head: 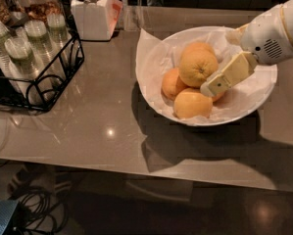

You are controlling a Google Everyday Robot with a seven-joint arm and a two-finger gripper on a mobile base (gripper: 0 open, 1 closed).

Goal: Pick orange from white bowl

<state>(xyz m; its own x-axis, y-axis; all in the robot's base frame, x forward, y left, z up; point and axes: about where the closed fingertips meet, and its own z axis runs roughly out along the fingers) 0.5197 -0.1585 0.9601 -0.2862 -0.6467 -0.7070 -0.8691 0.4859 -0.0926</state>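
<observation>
1. Camera view: the orange point(198, 67) lies in the white bowl point(201, 123), on top of the other fruit, with its small dark navel turned toward the camera.
2. Around it are a smaller, deeper orange fruit point(171, 83) at its left and a paler smooth fruit point(192, 105) in front of it; both touch it.
3. Crumpled white paper point(153, 58) lines the bowl and stands up above the rim at the left.
4. The tool point(228, 74) reaches in from the right, over the bowl. Its cream part slopes down and touches or nearly touches the right side of the orange; which of the two, I cannot tell. The tool is released.
5. The bowl stands on a glossy grey-brown surface point(102, 111).
6. Well apart, at the left edge, a black wire rack point(55, 77) holds cups with green bands point(36, 31).
7. Behind the rack stands a white jar point(92, 13).
</observation>
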